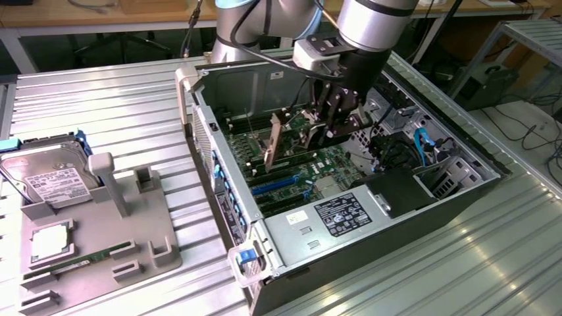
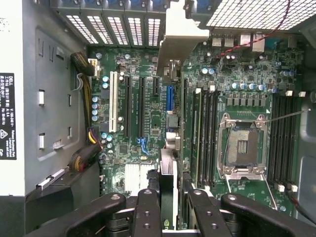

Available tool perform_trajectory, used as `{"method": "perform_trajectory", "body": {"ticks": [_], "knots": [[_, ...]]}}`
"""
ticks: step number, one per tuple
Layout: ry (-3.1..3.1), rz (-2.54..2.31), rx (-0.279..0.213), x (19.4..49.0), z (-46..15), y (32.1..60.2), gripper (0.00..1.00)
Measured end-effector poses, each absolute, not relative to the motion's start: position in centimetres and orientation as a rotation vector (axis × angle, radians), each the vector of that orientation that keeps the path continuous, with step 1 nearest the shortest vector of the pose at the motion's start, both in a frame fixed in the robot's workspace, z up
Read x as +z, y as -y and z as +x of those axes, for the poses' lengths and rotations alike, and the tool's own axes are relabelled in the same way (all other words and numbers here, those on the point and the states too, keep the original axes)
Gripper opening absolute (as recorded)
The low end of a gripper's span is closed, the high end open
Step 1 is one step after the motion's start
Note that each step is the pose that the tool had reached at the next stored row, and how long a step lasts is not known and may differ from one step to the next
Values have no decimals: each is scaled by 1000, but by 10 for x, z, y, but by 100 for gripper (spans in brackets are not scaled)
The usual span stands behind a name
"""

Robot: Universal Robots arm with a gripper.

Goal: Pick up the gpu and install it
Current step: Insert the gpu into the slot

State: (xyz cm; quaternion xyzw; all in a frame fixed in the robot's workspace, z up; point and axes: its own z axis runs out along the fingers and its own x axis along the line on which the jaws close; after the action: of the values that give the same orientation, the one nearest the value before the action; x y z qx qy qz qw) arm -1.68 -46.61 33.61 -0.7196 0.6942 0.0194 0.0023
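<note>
One gpu (image 1: 274,141) stands on edge inside the case (image 1: 457,191), we see, clamped in our gripper (image 1: 330,131); its long axis runs along the motherboard (image 1: 307,168) slots, bracket end toward the rear wall.

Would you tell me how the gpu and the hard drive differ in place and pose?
The gpu is inside the computer case, gripped on edge by the end effector; the hard drive leans in the grey holder outside, untouched. The gpu shows a thin edge; the hard drive a broad white-labelled face. Both are flat, rectangular parts.
</note>
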Motion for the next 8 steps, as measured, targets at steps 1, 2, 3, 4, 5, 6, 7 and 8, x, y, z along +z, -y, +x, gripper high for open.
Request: {"method": "perform_trajectory", "body": {"ticks": [1, 2, 3, 4, 5, 6, 7, 8], "knots": [[-2178, -2257, 61, 336, -17, 466, 27], [-2178, -2257, 61, 336, -17, 466, 27], [-2178, -2257, 61, 335, -17, 466, 27], [-2178, -2257, 61, 335, -17, 466, 27], [-2177, -2257, 61, 335, -17, 466, 27], [-2177, -2257, 61, 335, -17, 466, 27], [-2177, -2257, 62, 335, -17, 466, 27], [-2177, -2257, 62, 335, -17, 466, 27]]}}
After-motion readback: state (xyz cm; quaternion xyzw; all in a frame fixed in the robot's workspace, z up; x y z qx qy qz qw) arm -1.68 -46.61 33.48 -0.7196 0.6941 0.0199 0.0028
